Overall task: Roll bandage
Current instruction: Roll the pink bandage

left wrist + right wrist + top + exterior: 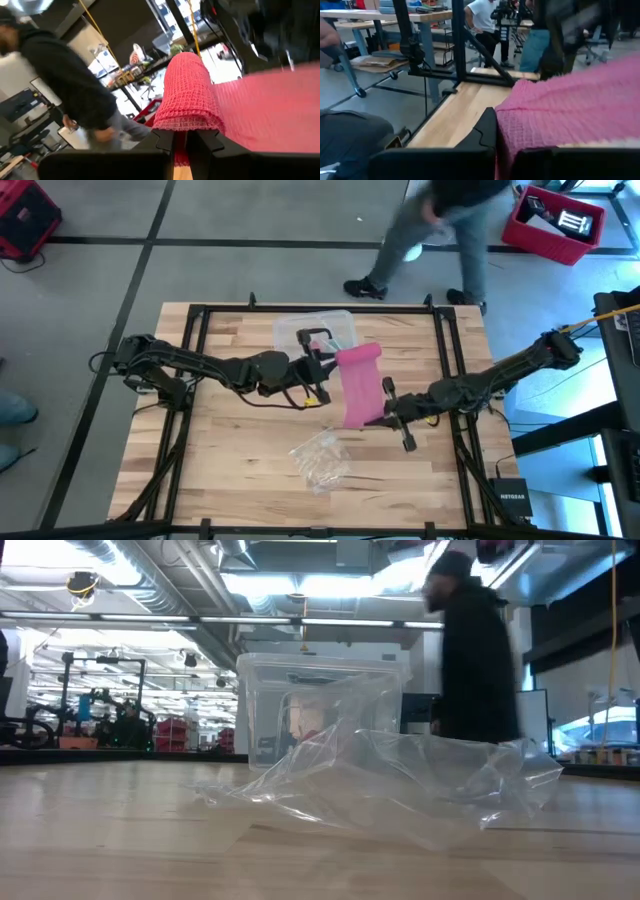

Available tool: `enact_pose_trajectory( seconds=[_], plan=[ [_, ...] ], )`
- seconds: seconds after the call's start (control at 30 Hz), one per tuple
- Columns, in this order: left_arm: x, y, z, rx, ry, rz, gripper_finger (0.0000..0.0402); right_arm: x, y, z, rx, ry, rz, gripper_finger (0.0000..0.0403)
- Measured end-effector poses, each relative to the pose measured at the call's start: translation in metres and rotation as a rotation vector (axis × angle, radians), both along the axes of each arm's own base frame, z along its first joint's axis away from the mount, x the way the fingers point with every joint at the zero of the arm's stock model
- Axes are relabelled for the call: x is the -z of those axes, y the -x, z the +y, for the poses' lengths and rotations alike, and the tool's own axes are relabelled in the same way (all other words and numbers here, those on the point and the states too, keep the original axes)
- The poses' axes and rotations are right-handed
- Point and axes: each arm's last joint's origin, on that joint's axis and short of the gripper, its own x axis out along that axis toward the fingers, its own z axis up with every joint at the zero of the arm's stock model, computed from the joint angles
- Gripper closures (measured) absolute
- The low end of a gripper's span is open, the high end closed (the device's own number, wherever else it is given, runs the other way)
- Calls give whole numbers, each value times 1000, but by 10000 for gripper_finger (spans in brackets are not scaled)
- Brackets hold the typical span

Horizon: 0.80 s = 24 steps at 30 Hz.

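The pink bandage [356, 385] runs as a strip from a rolled-over far end [361, 356] to a near end [356, 418] at the table's middle. My left gripper [326, 367] is at its far end, on the left side, shut on it. My right gripper [378, 416] is at its near end, on the right side, shut on it. In the left wrist view the rolled end [187, 95] stands up above my fingers. The low view hides the bandage behind the wrapper. My left gripper pinches the bandage's rolled-over far end [181, 136] between its two fingers, several layers thick. The fingers come about level from the table's left. The strip runs away from the hold toward my right gripper. My right gripper pinches the bandage's near end [506, 131] between its two fingers, coming about level from the table's right. The fingers lie across the strip. The cloth spreads out flat beyond the fingers; one layer or several, I cannot tell.
A clear plastic box [314, 330] stands just beyond the bandage at the table's far middle; it also shows in the low view [318, 705]. A crumpled clear wrapper [321, 458] lies near the front middle. A person [440, 225] walks past beyond the far edge.
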Motion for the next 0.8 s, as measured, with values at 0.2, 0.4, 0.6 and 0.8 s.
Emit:
enact_pose_trajectory(
  seconds=[0.2,0.4,0.6,0.8],
  plan=[
    [4,0,-5,15,-6,46,380,-44,2,16,6,64,-14,399],
    [15,-6,-17,49,-42,84,380,-86,6,23,-13,75,-122,399],
    [37,-17,-33,94,-94,160,380,-109,7,20,31,96,-186,400],
    [50,-20,-59,174,-106,189,380,-125,7,9,237,162,-157,397]
  ],
)
